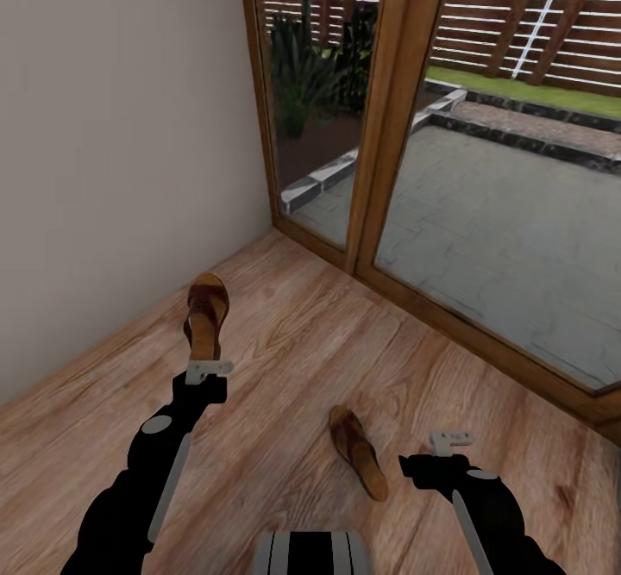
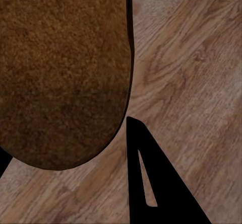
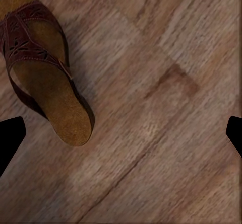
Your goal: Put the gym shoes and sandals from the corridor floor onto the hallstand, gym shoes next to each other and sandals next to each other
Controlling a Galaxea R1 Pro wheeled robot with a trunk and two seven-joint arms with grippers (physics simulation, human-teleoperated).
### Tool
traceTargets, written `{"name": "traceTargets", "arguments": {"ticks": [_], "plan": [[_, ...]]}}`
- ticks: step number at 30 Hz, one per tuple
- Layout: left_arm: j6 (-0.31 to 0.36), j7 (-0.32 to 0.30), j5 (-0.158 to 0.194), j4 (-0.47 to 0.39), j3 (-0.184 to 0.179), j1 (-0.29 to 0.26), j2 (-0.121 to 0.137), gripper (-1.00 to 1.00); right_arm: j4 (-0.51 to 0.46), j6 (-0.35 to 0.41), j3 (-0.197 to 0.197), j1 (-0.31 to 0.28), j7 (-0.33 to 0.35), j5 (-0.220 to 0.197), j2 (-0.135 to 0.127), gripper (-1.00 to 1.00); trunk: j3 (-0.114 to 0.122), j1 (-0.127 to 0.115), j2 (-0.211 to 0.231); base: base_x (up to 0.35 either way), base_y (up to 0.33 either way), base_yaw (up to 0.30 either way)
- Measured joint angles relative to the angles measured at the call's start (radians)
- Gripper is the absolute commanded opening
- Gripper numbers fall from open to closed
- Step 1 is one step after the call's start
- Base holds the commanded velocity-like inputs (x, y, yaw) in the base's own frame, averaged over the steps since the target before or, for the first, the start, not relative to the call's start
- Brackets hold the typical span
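- Left gripper (image 1: 210,370) sits at the heel of the far-left sandal (image 1: 206,312) on the corridor floor (image 1: 285,342); whether it grips cannot be told, so the sandal may slip.
- Right gripper (image 1: 451,440) is spread wide, empty, beside the near sandal (image 1: 357,452).

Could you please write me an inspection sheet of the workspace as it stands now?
Surface: wood-plank floor, bare apart from two sandals.
Job's things: far sandal at the left gripper, heel end between its fingers; near sandal lies flat beside the right gripper, untouched.
Clutter: nothing seen.
Grippers: left cannot be judged open or shut; right open, above bare floor.
Cables: nothing seen.
Surroundings: pale wall on the left; wood-framed glass doors ahead, paved yard and plants outside.
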Motion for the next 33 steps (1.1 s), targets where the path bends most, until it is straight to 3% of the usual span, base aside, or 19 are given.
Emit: {"name": "traceTargets", "arguments": {"ticks": [33], "plan": [[0.0,0.0,0.0,0.0,-0.001,0.0,0.0,-1.0,0.0,0.0,0.0,0.0,0.0,0.001,0.0,1.0,0.0,0.0,0.0,0.015,-0.025,0.0]]}}
